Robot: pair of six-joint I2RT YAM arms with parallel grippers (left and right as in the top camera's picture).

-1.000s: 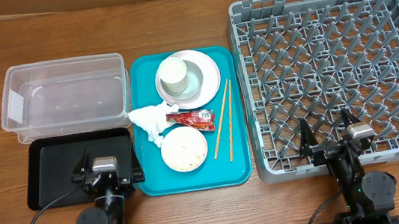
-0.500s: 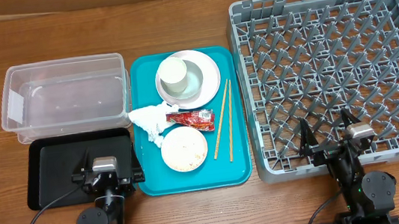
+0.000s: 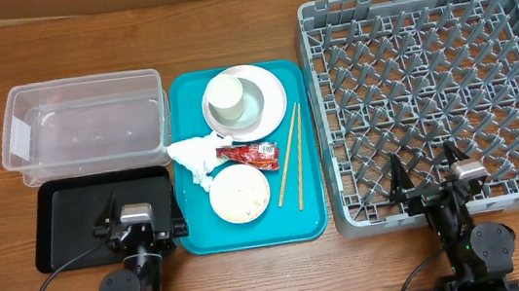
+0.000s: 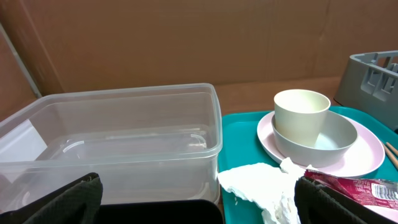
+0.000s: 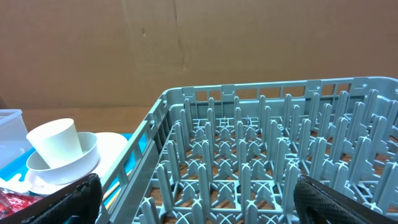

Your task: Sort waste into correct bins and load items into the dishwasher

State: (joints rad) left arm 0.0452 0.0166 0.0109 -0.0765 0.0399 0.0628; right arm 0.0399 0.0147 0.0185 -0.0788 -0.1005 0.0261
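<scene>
Below, wood-grain table (image 3: 226,22); brown cardboard backdrop (image 4: 186,37) behind clear tub (image 4: 155,163).

Tabletop (image 3: 226,22): mid-brown wood grain, streaky. Centre: teal tray (image 3: 311,213) w/ white plate (image 3: 276,99), cream-white cup (image 3: 226,97), white napkin (image 3: 194,158), red packet (image 3: 253,153) (white print on it), pale tan chopsticks (image 3: 288,155), white bowl (image 3: 214,192) speckled w/ rice (image 3: 242,198). Left of frame: see-through clear tub (image 3: 12,125) above a matte black tray (image 3: 66,212). Right: grey rack (image 3: 428,77), regular peg grid. Wrist views: plain brown cardboard (image 4: 186,37) bkgd.
</scene>
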